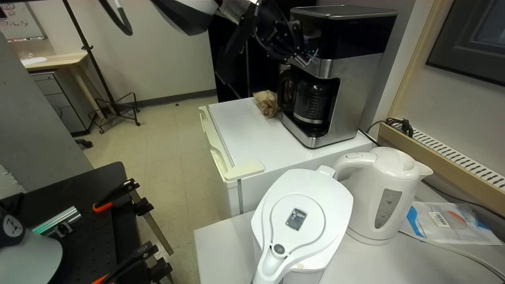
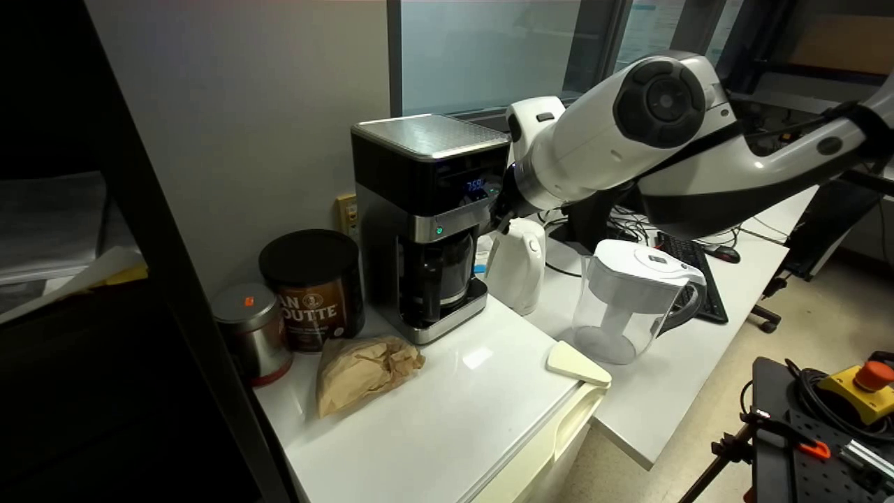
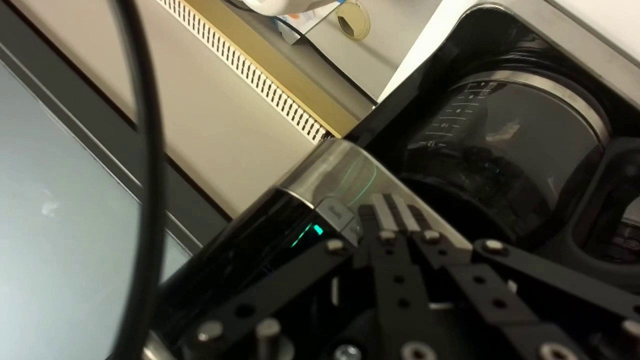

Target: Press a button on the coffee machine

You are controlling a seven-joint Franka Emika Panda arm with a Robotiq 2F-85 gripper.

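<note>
While the wrist view shows my gripper (image 3: 394, 212) clenched — fingertips (image 3: 384, 212) together, near the panel buttons (image 3: 335, 213) — the clock display (image 2: 475, 185) reads clearly only in an exterior view. Both exterior views locate the coffee machine (image 1: 357, 94) on the white unit (image 1: 252, 136), beside a paper bag (image 2: 363, 374).
</note>
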